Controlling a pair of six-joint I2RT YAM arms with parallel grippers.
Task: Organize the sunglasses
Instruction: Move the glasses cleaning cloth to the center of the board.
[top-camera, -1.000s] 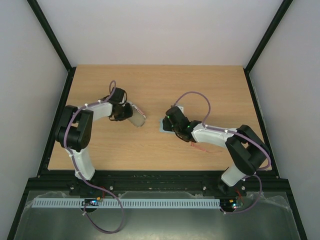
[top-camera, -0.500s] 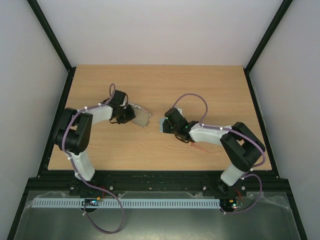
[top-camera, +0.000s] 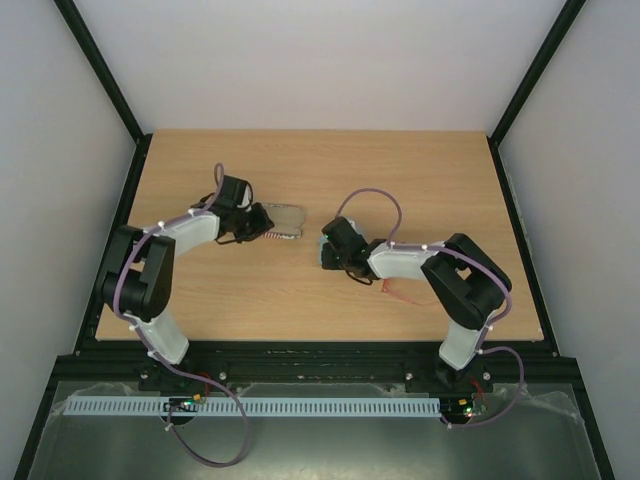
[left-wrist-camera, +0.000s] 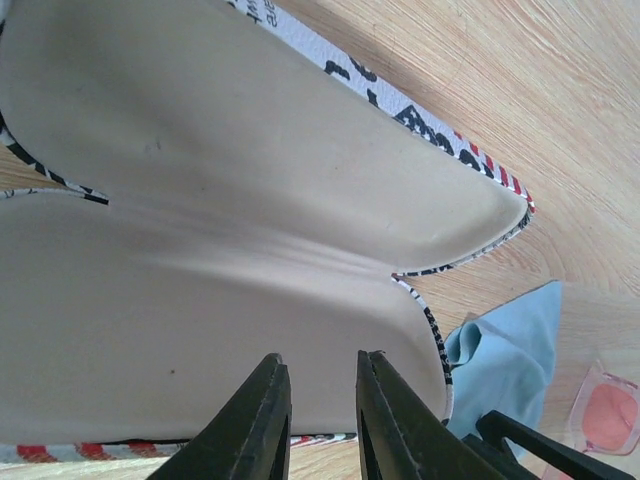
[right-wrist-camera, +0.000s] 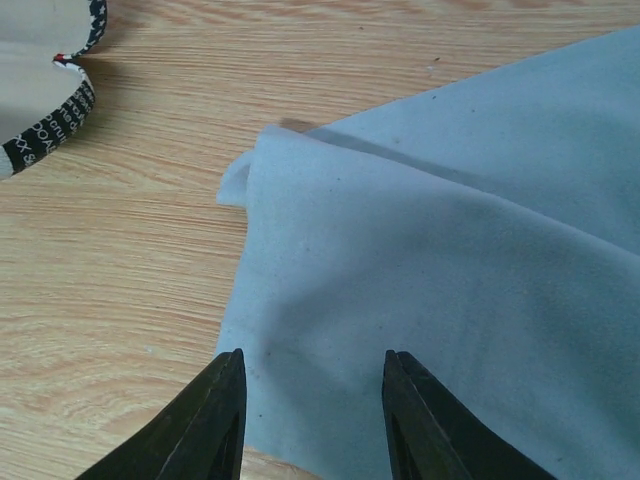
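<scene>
The left gripper (left-wrist-camera: 322, 360) has its jaws drawn narrow above the near rim of the flag-patterned glasses case (top-camera: 283, 220), but is pinching nothing; the case lies open by itself, cream lining bared and mouth turned toward 3 o'clock. The right gripper (right-wrist-camera: 315, 360) hovers with jaws parted and nothing pinched, straddling the near edge of the light blue cleaning cloth (right-wrist-camera: 430, 260), which lies about mid-table on the wooden table (top-camera: 300, 160) with a soft fold running across it. The sunglasses (top-camera: 398, 292), thin red-orange frame, lie on the wood at 4 o'clock from the cloth, partly under the right forearm and well apart from the case at 9 o'clock. The step in hand seems to be taking up the cloth. To do it well, the right fingers should come down until the pads press the fabric to the wood, then close slowly so a ridge of cloth gathers between them; aiming at the raised fold toward 12 o'clock gives more to bite than the flat hem. Lift straight up before any sideways travel, so that the trailing corner does not sweep toward 4 o'clock and snag the frame. The left arm should keep clear of the case, its opening wide, since a knock could make the lid fall shut
</scene>
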